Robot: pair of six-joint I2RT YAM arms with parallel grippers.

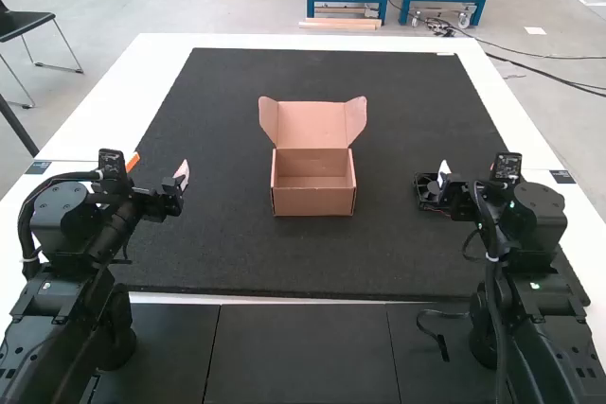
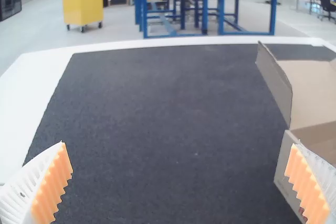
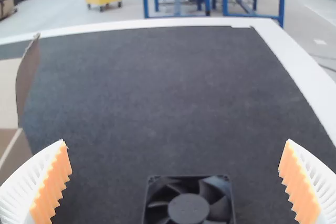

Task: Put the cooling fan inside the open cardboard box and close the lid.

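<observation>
An open cardboard box (image 1: 313, 181) stands in the middle of the black mat, its lid (image 1: 312, 123) tilted up at the back with side flaps spread. The left wrist view catches the box (image 2: 307, 129) off to one side. A black square cooling fan (image 1: 431, 189) lies flat on the mat to the right of the box, and the fan (image 3: 189, 201) sits just ahead of my right gripper (image 3: 176, 187), well below its wide-open fingers. My right gripper (image 1: 447, 182) hovers beside it. My left gripper (image 1: 180, 179) stands open over the mat left of the box, holding nothing.
The black mat (image 1: 237, 234) covers most of the white table (image 1: 85, 101). Bare mat lies between each gripper and the box. The table's white border runs along the left, right and far edges.
</observation>
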